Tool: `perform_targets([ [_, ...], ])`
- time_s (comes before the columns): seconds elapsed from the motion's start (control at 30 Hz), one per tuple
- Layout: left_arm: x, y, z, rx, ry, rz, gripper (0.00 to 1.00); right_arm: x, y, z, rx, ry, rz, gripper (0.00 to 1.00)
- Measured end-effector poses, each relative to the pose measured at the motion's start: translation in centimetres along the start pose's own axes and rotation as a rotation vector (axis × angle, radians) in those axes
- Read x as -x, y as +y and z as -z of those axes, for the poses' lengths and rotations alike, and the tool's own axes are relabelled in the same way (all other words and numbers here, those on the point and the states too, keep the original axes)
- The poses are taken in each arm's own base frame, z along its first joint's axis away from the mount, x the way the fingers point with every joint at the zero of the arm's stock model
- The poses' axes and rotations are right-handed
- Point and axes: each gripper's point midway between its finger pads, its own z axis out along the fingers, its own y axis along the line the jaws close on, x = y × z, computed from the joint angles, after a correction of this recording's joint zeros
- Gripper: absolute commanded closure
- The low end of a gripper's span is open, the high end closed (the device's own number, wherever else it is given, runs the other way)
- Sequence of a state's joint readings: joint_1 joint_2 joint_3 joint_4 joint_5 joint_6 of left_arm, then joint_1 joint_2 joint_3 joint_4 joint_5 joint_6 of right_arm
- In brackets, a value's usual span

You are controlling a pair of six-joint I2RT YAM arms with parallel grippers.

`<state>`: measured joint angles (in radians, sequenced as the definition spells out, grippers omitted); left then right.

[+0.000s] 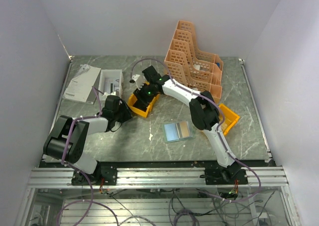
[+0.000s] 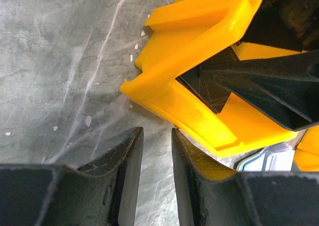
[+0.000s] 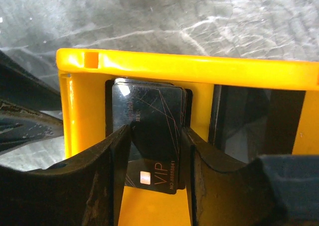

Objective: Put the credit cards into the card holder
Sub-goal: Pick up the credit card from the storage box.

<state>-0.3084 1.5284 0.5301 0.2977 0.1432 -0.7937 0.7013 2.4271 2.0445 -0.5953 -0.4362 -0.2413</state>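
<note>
A stack of black credit cards point(image 3: 149, 106) lies in a yellow bin point(image 3: 199, 66), the top one marked VIP. My right gripper point(image 3: 155, 129) reaches down into that bin point(image 1: 133, 101), and its two fingers are closing over the face of the top card. The card holder point(image 1: 178, 131) lies open on the table near the middle, with bluish and tan insides, apart from both grippers. My left gripper point(image 2: 157, 131) hovers low over the table just left of the bin point(image 2: 199, 22). Its fingers stand a narrow gap apart with only the table between them.
A second yellow bin point(image 1: 228, 117) sits right of the card holder. A tall orange file rack point(image 1: 194, 61) stands at the back right. A white box point(image 1: 110, 81) and white papers point(image 1: 80, 84) lie at the back left. The right arm's fingers point(image 2: 269, 86) show inside the bin.
</note>
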Motion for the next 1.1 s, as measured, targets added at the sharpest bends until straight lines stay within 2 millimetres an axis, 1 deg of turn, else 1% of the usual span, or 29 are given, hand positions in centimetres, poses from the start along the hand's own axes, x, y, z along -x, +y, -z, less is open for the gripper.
perform_targets([
  [0.1,-0.1,0.1,0.0,0.004,0.005,0.000,0.60,-0.3,0.5,0.2,0.025,0.005,-0.014,0.59],
  [0.2,-0.2,0.2,-0.1,0.007,0.008,0.001,0.59,-0.4,1.1,0.3,0.053,0.007,-0.036,0.64],
  [0.43,-0.3,0.3,-0.1,0.011,0.012,-0.002,0.60,-0.2,1.2,0.8,0.101,-0.015,-0.097,0.67],
  [0.6,-0.3,0.3,0.0,0.013,0.015,-0.005,0.60,0.6,1.8,1.6,0.131,-0.041,-0.119,0.68],
  [0.73,-0.3,0.3,0.0,0.013,0.015,-0.005,0.60,1.7,3.3,3.0,0.180,-0.072,-0.135,0.71],
  [0.8,-0.2,0.2,0.0,0.012,0.013,-0.006,0.60,2.0,3.9,3.3,0.200,-0.078,-0.140,0.71],
  [0.9,-0.2,0.2,0.0,0.012,0.013,-0.006,0.60,2.2,4.7,3.4,0.229,-0.082,-0.148,0.72],
  [1.1,-0.2,0.3,0.0,0.012,0.013,-0.007,0.60,2.2,5.0,3.5,0.244,-0.081,-0.159,0.73],
])
